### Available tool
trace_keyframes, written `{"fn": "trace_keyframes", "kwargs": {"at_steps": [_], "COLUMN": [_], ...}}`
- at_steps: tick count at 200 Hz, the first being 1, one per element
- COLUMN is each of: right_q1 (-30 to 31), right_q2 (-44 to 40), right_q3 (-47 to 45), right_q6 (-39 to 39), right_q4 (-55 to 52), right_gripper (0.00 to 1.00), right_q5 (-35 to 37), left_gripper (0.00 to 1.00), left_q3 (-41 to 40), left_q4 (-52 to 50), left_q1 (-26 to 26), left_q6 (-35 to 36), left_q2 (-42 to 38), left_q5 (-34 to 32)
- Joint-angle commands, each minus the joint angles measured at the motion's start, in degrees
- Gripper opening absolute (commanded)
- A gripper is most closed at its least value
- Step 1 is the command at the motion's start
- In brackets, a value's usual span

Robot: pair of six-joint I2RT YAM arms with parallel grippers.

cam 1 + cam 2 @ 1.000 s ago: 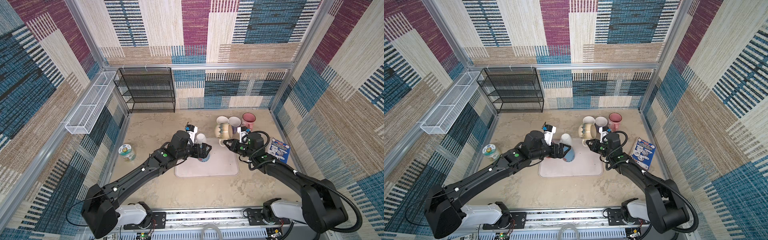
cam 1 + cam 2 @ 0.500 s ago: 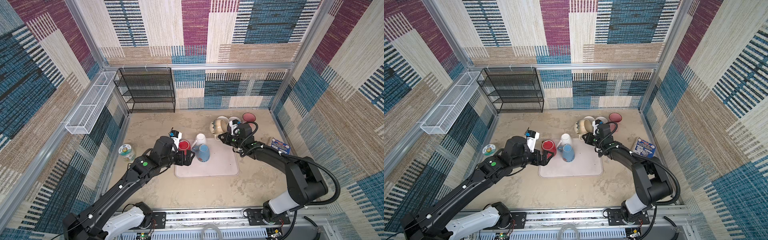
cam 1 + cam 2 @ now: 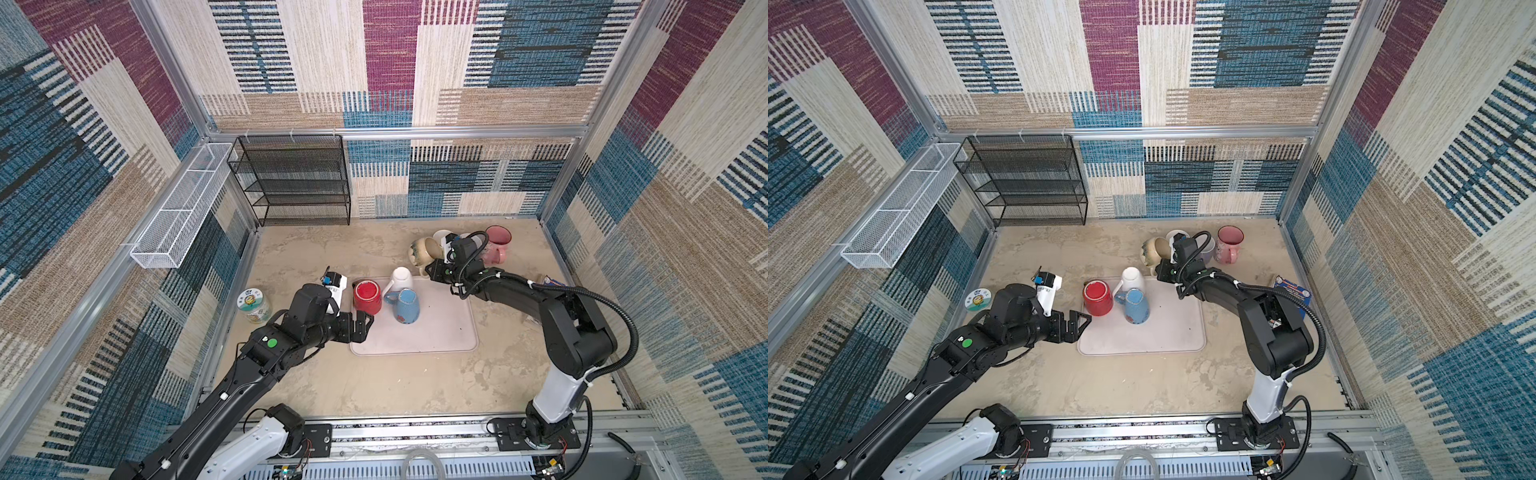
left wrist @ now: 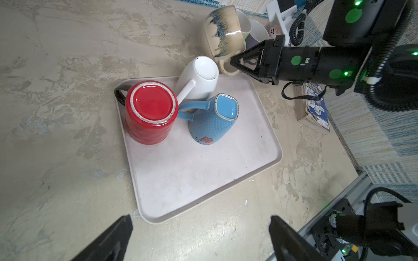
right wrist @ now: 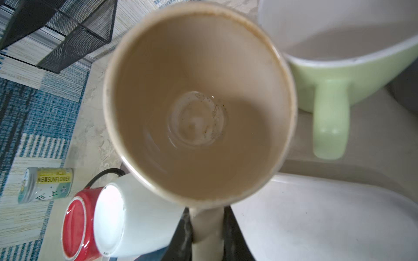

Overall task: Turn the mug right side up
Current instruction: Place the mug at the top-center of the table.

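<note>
The mug (image 3: 420, 251) (image 3: 1151, 250) is cream with blue drips and lies tilted on its side just behind the tray's far right corner. My right gripper (image 3: 434, 272) (image 5: 207, 226) is shut on its handle (image 5: 207, 228), and the right wrist view looks straight into its open mouth (image 5: 199, 101). The left wrist view shows the same grip on the mug (image 4: 222, 31). My left gripper (image 3: 361, 326) (image 4: 200, 226) stands open and empty over the tray's near left corner, clear of all mugs.
A red mug (image 3: 368, 296), a white mug (image 3: 401, 279) and a blue mug (image 3: 405, 305) stand upside down on the pale tray (image 3: 436, 332). A green mug (image 5: 339, 67) and a pink mug (image 3: 496, 245) sit close behind. A can (image 3: 253, 305), a wire rack (image 3: 295, 178) and a booklet (image 3: 552, 282) are nearby.
My left gripper has drawn back from the mugs on the tray toward the front left, uncovering the red mug. The right gripper has carried the cream mug slightly back and left.
</note>
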Motion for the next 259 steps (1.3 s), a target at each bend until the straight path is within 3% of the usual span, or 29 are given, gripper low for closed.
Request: {"fn": "trace_keyframes", "kwargs": {"at_steps": [1,53,169,259], "right_q1": [0.6,2.0,5.7,7.1], "right_q2": [1.0,5.7,16.8,18.4], "right_q3": [1.9,8.2,24.8,26.4], "right_q6": [-1.6,-4.6,-14.2,-16.9], "right_q4": [3.4,-1.0,-15.2,-17.5], "right_gripper": [0.0,0.0,0.0,0.0], "right_q5": [2.6,7.1,26.3,32.4], "left_gripper": [1.0,1.0,1.0,1.0], "left_q3": [-0.4,-1.2,-1.1,-1.1], "left_q4": [-1.6,-1.0,-0.8,-0.4], "left_q1": [0.8,2.3,4.2,5.7], "left_q6": [1.9,2.1,2.8,2.9], "left_q2": [-0.7,-0.3,0.3,1.1], "left_q5": [1.1,2.5,4.6,6.3]}}
